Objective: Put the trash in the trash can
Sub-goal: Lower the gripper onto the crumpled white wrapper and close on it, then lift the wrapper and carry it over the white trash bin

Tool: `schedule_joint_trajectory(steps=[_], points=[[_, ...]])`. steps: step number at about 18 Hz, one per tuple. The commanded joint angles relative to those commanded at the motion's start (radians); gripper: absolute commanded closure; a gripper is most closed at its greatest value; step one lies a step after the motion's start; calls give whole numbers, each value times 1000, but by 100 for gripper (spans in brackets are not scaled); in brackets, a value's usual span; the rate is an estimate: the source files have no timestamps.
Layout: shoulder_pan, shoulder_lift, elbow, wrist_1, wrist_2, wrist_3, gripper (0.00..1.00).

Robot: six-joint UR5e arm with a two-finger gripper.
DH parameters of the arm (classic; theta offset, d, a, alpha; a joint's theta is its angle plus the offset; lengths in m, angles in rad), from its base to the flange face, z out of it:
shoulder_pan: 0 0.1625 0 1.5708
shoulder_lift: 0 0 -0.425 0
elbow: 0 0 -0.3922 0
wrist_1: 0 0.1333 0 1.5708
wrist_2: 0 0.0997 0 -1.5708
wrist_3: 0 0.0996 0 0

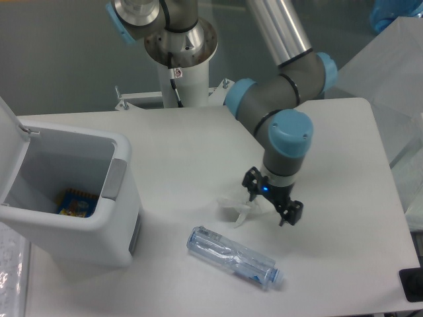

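The black two-finger gripper (272,201), jaws spread and empty, is lining up over the crumpled white wad (236,205) mid-frame; next it probably needs lowering and closing.

I see bin (99,224) mouth open at left, lid up | bottle (232,256) lies lower center, between bin and gripper (271,204) | bare table (198,152) mid-frame gives a path

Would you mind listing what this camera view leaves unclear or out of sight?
- Crumpled white wad: its right part is hidden behind the end effector, so contact cannot be judged.
- Trash can: the lid is cut off by the left edge; the near wall hides most of the floor.
- Colourful item inside: too small to identify.
- Dark object: cut off at the right edge.
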Motion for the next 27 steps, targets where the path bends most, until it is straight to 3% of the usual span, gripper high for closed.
schedule_joint_trajectory(steps=[4, 5, 6, 8, 20, 27], points=[[-47, -38, 1, 2, 214, 5, 1], [-60, -43, 11, 2, 245, 0, 25], [-66, -45, 18, -2, 246, -11, 58], [-72, -55, 21, 2, 227, -78, 100], [-61, -48, 159, 0, 194, -124, 100], [-37, 12, 261, 0, -173, -327, 100]])
